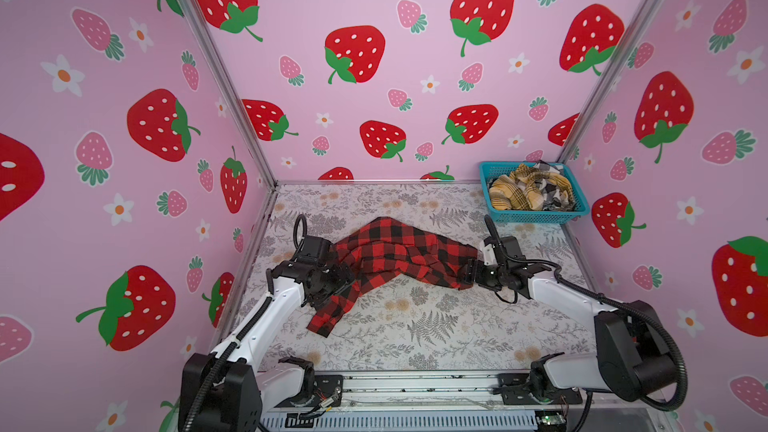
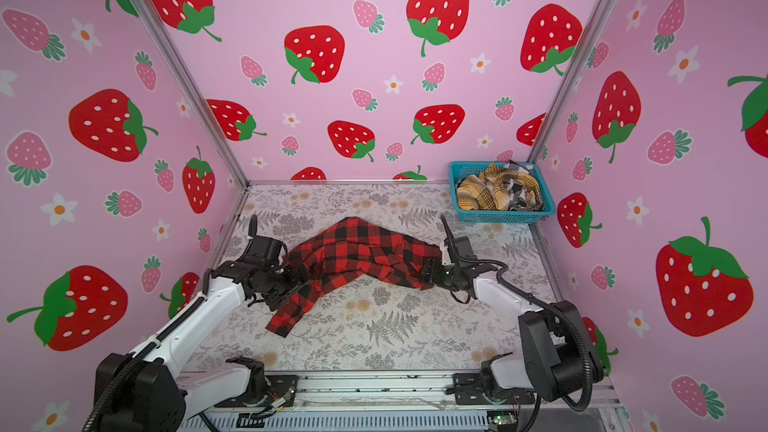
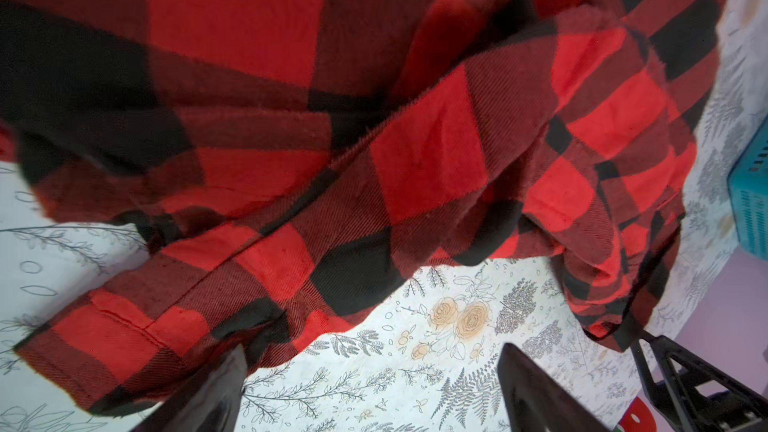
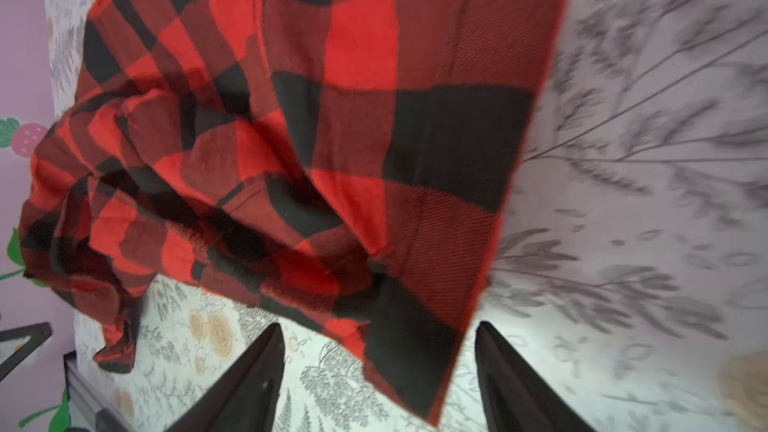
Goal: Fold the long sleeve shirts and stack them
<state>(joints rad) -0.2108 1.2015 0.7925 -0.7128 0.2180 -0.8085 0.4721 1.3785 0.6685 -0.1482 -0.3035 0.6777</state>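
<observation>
Fingers point(image 3: 536, 392) of the left gripper point(image 3: 372, 351): spread wide, nothing pinched. Bare floral table point(image 1: 415, 326) shows between them, and the tip of one finger is in front of the red-and-black shirt's edge.

Fingers point(image 4: 249, 384) of the right gripper point(image 4: 379, 326): likewise set well apart. A corner of the same shirt reaches into the gap, gripped by neither side. Whether its edge touches a finger cannot be told, as this part of the right wrist view is blurred.

Table: grey fern-and-rose print, with both arms reaching in from the near edge.

Red-and-black shirt: one item, buffalo check, on the middle of the table.
- It lies bunched and creased rather than flat, stretched between the two grippers and peaked toward the far side.
- Its left end is at the left gripper, its right end at the right gripper.
- A sleeve trails from the left end toward the near edge.

Turquoise mesh basket point(image 1: 536, 218): far right corner of the table, well apart from the red shirt.

Contents of the basket, both crumpled:
- a mustard-yellow plaid shirt point(image 1: 511, 195)
- a black-and-white plaid shirt point(image 1: 548, 187) beside and partly under it

Walls point(image 1: 374, 56): pink, printed with strawberries and flowers, on three sides.
</observation>
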